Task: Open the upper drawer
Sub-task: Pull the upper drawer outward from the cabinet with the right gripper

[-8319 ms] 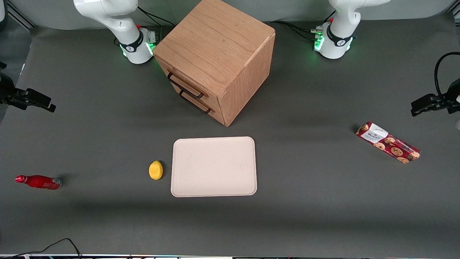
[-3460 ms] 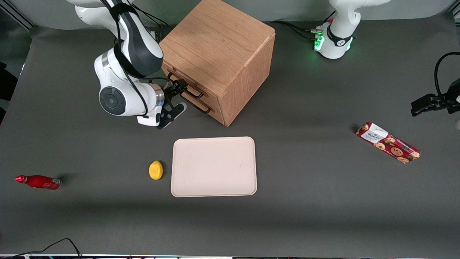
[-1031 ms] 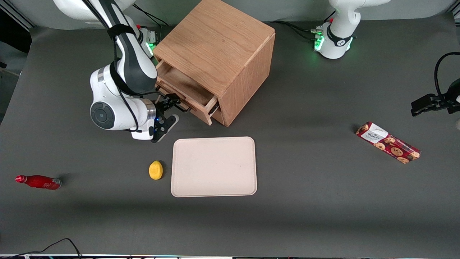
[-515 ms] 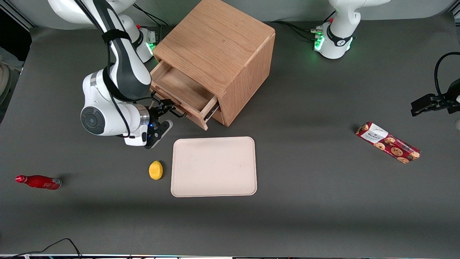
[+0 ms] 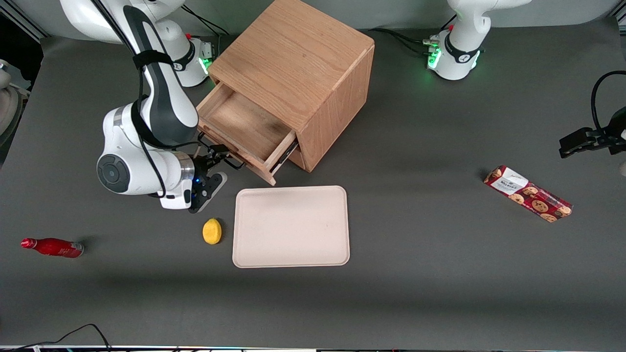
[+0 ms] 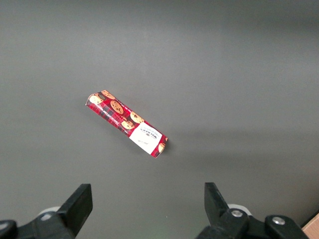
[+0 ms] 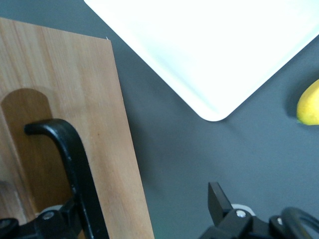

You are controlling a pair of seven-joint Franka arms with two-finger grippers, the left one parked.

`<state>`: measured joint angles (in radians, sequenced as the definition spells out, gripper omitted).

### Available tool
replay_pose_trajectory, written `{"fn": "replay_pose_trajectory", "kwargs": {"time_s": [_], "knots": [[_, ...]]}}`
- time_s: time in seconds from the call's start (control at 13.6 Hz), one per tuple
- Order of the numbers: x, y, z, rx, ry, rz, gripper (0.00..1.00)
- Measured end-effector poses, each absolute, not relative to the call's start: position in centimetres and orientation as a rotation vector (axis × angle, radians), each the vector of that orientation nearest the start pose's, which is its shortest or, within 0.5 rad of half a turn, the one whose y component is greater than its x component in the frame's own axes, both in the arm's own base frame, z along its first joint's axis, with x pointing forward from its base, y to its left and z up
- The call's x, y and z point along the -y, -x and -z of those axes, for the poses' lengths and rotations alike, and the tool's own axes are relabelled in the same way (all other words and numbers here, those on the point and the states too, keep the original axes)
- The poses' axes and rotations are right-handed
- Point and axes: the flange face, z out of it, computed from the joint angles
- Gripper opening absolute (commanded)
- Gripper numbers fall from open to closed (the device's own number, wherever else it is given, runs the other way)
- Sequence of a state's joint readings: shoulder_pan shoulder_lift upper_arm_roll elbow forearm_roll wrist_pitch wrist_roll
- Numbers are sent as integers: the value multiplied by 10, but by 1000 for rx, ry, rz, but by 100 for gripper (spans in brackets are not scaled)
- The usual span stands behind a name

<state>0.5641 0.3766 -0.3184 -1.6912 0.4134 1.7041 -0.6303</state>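
We find the upper drawer (image 5: 242,132) drawn well out of the wooden cabinet (image 5: 298,73) in the upper middle of the front view, its light-wood tray bare inside; the white tray (image 5: 291,226) nearer the camera also carries nothing. The gripper (image 5: 216,165) stands at the drawer front in the left-centre of the frame, its fingers spread wide, one at the black handle (image 7: 70,172) without clamping it. Bare mat separates the drawer's corner from the white tray's edge, and the lemon (image 5: 212,231) lies just beside that tray.
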Motion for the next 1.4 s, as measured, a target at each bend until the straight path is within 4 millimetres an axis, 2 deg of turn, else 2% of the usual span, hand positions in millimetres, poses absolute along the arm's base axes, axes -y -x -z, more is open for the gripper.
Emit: {"fn": "replay_pose_trajectory", "kwargs": {"time_s": [0.44, 0.81, 1.4], "knots": [[-176, -606, -357, 1078, 2582, -365, 100], [-168, -614, -358, 1097, 2581, -344, 100], [-136, -637, -359, 1145, 2578, -294, 100]]}}
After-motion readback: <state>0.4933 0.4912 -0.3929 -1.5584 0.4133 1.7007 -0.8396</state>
